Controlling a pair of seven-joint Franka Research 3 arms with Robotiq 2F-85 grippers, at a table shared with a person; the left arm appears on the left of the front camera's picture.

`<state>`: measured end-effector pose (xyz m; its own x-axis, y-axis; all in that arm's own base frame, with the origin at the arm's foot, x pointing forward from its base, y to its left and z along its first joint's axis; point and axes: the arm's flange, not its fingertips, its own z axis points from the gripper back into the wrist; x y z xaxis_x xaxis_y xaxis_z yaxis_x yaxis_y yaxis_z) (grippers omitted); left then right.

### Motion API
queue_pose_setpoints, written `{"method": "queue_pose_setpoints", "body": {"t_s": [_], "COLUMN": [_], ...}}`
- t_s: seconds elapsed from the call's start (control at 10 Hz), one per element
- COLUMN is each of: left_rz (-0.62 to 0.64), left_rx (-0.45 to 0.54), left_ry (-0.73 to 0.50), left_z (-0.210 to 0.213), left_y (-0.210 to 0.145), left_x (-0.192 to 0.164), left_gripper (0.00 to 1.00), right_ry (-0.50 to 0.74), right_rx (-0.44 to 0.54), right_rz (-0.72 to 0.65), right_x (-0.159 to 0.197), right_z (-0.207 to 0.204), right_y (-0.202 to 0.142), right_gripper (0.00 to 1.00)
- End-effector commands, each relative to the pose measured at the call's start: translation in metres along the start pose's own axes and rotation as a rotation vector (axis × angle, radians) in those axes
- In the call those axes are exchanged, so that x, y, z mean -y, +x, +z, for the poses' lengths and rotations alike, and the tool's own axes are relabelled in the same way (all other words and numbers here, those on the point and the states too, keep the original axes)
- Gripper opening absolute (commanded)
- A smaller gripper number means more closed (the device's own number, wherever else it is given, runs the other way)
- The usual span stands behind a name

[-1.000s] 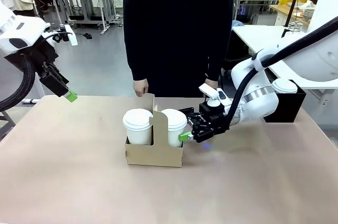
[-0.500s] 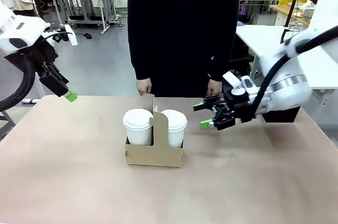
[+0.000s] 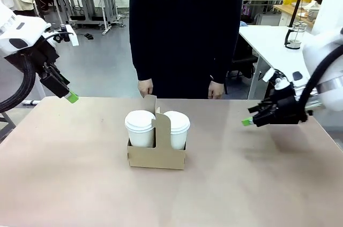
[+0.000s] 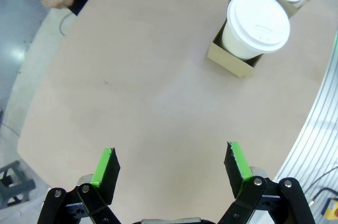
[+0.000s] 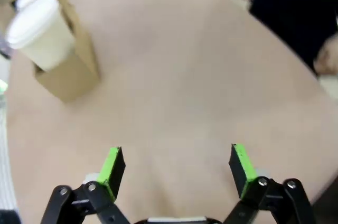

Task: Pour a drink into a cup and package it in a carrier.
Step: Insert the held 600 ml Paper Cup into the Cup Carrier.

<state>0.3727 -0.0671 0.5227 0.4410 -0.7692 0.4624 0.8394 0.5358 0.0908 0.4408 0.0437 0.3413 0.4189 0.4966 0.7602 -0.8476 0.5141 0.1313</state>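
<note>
Now two lidded cups [image 3: 156,128] in the carrier [image 3: 156,154], both arms' jaws wide apart (nothing held).

Front camera at the robot's near edge, facing across the counter [image 3: 80,184] toward the far side, each wrist camera high above it, looking down, all three sharing the carrier [image 3: 156,154].

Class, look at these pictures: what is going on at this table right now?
Two lidded white cups sit in the brown carrier at mid-table. Neither arm holds anything: the right end effector hangs open above the table to the carrier's right, the left end effector open over the left side. A person stands at the far edge, hands down.
</note>
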Motion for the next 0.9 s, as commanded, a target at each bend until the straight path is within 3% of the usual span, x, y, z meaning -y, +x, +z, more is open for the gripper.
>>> {"method": "queue_pose_setpoints", "body": {"t_s": [0.0,0.3,0.8], "left_rz": [0.010,0.010,0.010], "left_rx": [-0.003,-0.003,-0.003], "left_ry": [-0.006,-0.006,-0.006], "left_z": [0.002,0.002,0.002], "left_y": [0.001,0.001,0.001], "left_x": [0.000,0.000,0.000], "left_gripper": [1.00,1.00,1.00], "right_ry": [0.003,-0.018,-0.034], "right_rx": [-0.092,-0.086,-0.080], "right_rz": [-0.127,-0.171,-0.159], "right_x": [-0.007,-0.002,0.001], "right_z": [0.018,0.034,0.028], "right_y": [-0.009,-0.033,-0.040], "right_gripper": [1.00,1.00,1.00]}}
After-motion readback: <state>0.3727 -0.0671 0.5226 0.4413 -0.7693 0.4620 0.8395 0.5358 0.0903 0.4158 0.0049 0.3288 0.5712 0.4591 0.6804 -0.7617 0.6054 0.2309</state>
